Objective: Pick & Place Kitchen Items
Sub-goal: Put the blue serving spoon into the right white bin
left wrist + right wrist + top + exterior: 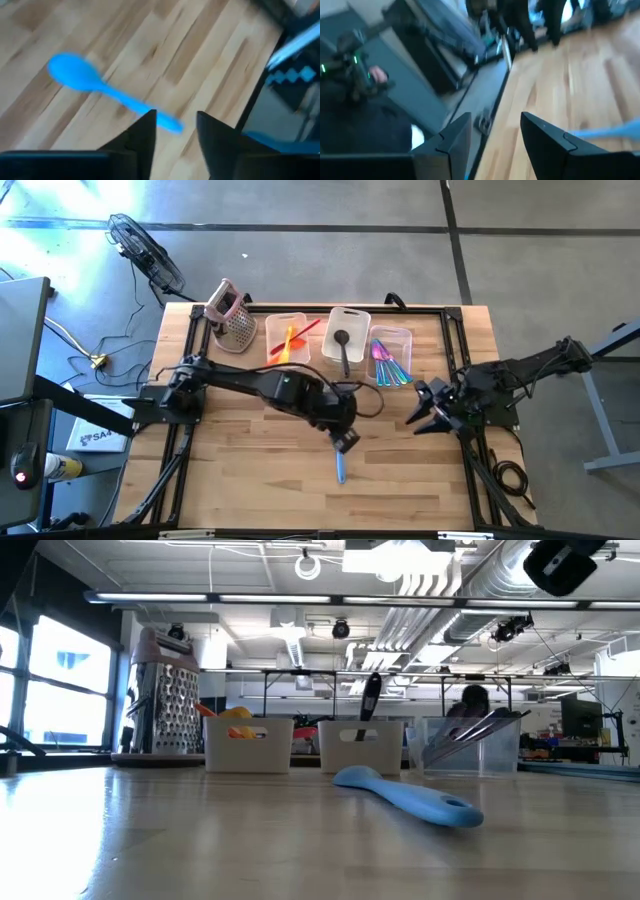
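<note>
Left pincer: moved released, jaws apart, over blue spoon lying on tabletop.
Right pincer: moved, empty, jaws apart.

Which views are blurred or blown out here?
Left wrist view: motion blur smears the blue plastic spoon. Right wrist view: smeared throughout. High view: glare bleaches the floor at upper left. Low view: sharp on the spoon, windows blown out.
</note>
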